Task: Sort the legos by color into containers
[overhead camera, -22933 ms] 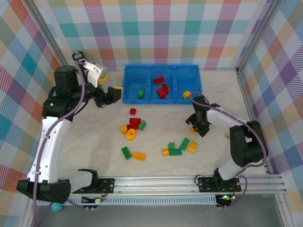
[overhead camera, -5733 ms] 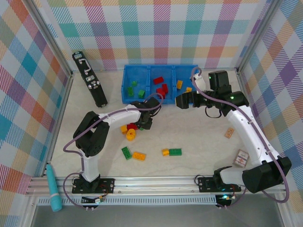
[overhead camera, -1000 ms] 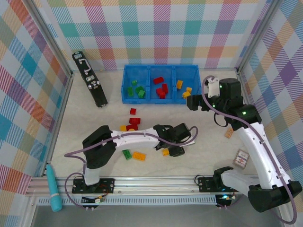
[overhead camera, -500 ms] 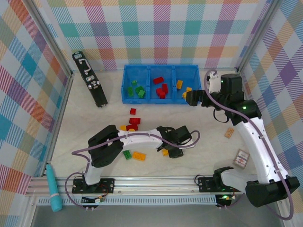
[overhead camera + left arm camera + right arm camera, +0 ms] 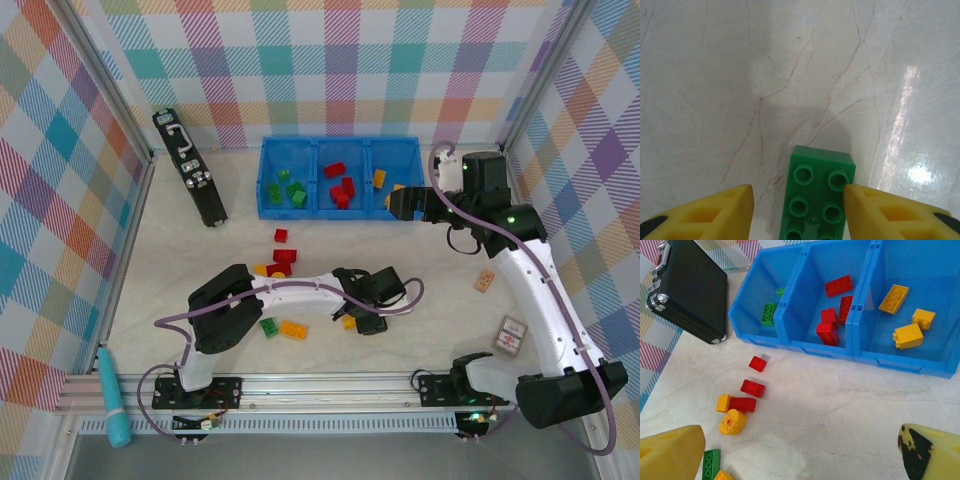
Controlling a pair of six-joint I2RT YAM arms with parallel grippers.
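A green lego (image 5: 817,197) lies flat on the table between the yellow fingers of my left gripper (image 5: 799,212). The right finger touches its edge, a gap shows on the left, and the jaws stand open. From above, this gripper (image 5: 366,318) sits low at the table's middle front beside a yellow lego (image 5: 347,322). My right gripper (image 5: 395,204) hovers open and holds nothing, at the blue tray's right front corner. The containers (image 5: 340,213) hold green (image 5: 768,313), red (image 5: 827,332) and yellow (image 5: 908,335) legos, left to right. Loose red ones (image 5: 752,388) lie in front.
A black case (image 5: 190,167) leans at the back left. A tan tile (image 5: 485,281) and a small card (image 5: 512,335) lie on the right. A green brick (image 5: 267,327) and an orange brick (image 5: 293,329) rest near the left arm. Metal rails frame the table.
My right gripper has drifted up and back toward the tray's right end. The left gripper has moved right and come down low over the green lego.
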